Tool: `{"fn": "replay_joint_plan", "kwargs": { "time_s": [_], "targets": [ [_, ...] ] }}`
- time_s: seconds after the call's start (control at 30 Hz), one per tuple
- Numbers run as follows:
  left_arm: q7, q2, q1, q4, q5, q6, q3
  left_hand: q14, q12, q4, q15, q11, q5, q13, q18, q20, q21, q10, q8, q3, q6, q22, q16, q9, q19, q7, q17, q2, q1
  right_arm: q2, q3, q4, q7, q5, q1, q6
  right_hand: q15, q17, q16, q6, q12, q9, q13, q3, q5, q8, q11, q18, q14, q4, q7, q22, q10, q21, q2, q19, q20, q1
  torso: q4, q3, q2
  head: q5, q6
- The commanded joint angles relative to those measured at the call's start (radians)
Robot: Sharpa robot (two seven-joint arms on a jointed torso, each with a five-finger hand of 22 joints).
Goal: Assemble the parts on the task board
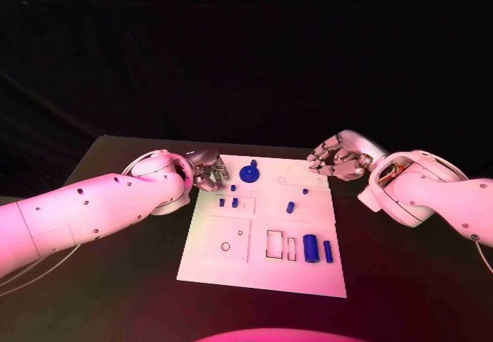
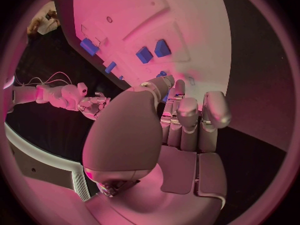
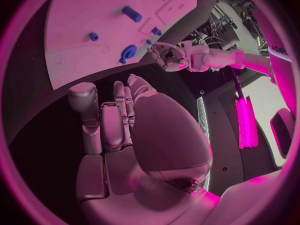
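Reaching in from the left, the left hand hovered at the far left corner of the task board, fingers loosely curled and holding nothing. Just beside it, toward the board's middle, stood the round blue knob part — the left hand was plainly the nearer. Nearer the robot lay small blue pegs, then two upright-lying blue cylinders, long axes running near to far. At the far right corner, the right hand hung curled in, empty — farther from the knob.
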Motion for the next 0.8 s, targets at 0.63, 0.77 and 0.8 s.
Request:
{"fn": "replay_joint_plan", "kwargs": {
  "time_s": [0.63,0.77,0.8],
  "targets": [
    [0.396,-0.19,0.022,0.219,1.101,-0.273,0.0,-0.157,0.044,-0.032,0.01,0.013,-0.002,0.023,0.073,0.007,-0.301,-0.023,0.025,0.026,0.057,-0.231,-0.243,-0.014,-0.21,0.015,-0.339,0.013,0.003,0.04,0.0,-0.02,-0.203,-0.615,-0.062,0.15,0.001,0.081,0.082,0.019,-0.125,-0.021,-0.108,0.058,-0.024,-0.056,0.006,-0.033,0.056,-0.002,-0.001,0.1,0.036,0.163,-0.047,0.041,-0.001,-0.021,0.0022,-0.0022,0.002,-0.084,0.016],
    [0.413,-0.211,0.023,0.25,1.147,-0.274,0.0,-0.162,0.05,-0.038,0.012,0.015,-0.002,0.026,0.077,0.008,-0.326,-0.035,0.023,0.024,0.052,-0.249,-0.252,-0.018,-0.224,0.019,-0.345,0.02,0.003,0.057,0.0,-0.029,-0.208,-0.624,-0.066,0.143,0.002,0.087,0.089,0.021,-0.131,-0.022,-0.115,0.065,-0.024,-0.059,0.008,-0.035,0.057,-0.003,0.002,0.106,0.037,0.173,-0.045,0.044,0.0,-0.02,0.002,-0.0034,0.003,-0.083,0.013],
    [0.415,-0.216,0.023,0.256,1.156,-0.273,0.0,-0.163,0.052,-0.039,0.012,0.016,-0.002,0.027,0.078,0.008,-0.33,-0.038,0.022,0.024,0.051,-0.252,-0.254,-0.019,-0.226,0.019,-0.346,0.02,0.002,0.06,0.0,-0.031,-0.209,-0.625,-0.067,0.143,0.002,0.088,0.09,0.022,-0.132,-0.023,-0.116,0.067,-0.024,-0.06,0.008,-0.035,0.057,-0.003,0.003,0.107,0.038,0.175,-0.045,0.044,0.0,-0.02,0.002,-0.0028,0.003,-0.082,0.013]
  ]
}}
